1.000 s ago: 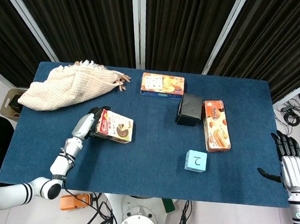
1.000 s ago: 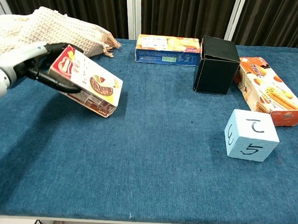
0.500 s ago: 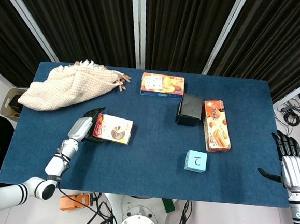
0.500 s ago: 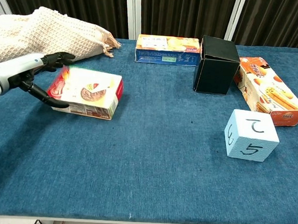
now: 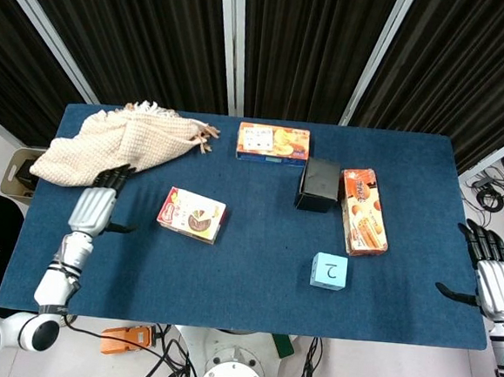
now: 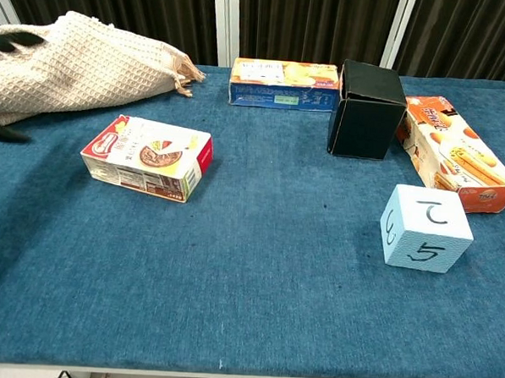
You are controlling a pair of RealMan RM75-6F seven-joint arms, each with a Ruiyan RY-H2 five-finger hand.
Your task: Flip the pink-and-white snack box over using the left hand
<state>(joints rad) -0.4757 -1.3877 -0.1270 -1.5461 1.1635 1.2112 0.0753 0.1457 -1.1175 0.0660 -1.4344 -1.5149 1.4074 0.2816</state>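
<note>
Since the snack box [image 5: 191, 214] lies flat on the blue table [image 5: 254, 276] with my left hand [image 5: 93, 209] open and empty beside it, I should pull away quickly, leaving my open right hand [image 5: 491, 284] resting.

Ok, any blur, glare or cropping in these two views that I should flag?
Head view: sharp, evenly lit, no glare; snack box and left hand clear, right hand cut by the frame's right edge. Chest view: sharp with soft shadows beside the boxes, but only dark fingertips of the left hand show at the left edge.
</note>
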